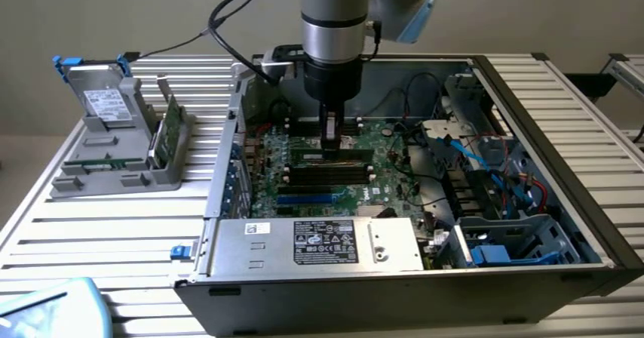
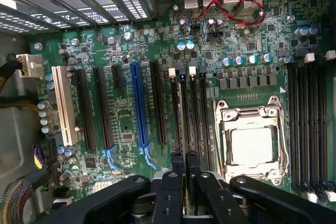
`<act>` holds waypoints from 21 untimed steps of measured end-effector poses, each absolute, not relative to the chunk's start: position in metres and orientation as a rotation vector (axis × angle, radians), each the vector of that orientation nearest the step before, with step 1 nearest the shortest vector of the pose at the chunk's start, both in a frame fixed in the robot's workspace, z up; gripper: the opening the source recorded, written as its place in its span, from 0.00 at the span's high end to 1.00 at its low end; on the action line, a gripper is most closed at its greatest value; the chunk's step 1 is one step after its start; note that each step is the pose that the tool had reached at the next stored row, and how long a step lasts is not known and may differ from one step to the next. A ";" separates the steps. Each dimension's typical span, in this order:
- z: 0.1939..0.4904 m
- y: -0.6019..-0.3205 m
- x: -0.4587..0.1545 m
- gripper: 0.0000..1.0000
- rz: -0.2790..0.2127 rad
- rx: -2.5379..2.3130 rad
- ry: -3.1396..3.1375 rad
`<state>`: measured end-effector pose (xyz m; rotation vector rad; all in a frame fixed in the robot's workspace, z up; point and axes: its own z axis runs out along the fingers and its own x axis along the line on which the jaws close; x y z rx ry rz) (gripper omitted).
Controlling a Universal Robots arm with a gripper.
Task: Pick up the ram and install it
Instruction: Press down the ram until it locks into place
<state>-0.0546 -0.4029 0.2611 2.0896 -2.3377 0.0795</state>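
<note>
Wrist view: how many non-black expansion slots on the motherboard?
2. Long white plastic slot at the board's edge; long blue plastic slot among black slots, nearer the silver processor socket. The claw may hide others.

matt green motherboard, bare metal case.

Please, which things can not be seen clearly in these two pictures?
- Exterior view: the claw covers the middle of the memory stick; whether it sits fully in its slot is hidden.
- Exterior view: print on the power supply label is too small.
- Exterior view: the pale blue thing is cut off by the corner.
</note>
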 end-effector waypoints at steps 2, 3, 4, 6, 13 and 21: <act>0.257 -0.403 -0.055 0.86 0.079 2.085 -2.342; 0.256 -0.403 -0.055 0.86 0.080 2.083 -2.343; 0.254 -0.403 -0.055 0.86 0.080 2.081 -2.345; 0.250 -0.403 -0.055 0.86 0.079 2.079 -2.347; 0.242 -0.403 -0.055 0.86 0.080 2.077 -2.348; 0.237 -0.403 -0.055 0.86 0.082 2.092 -2.335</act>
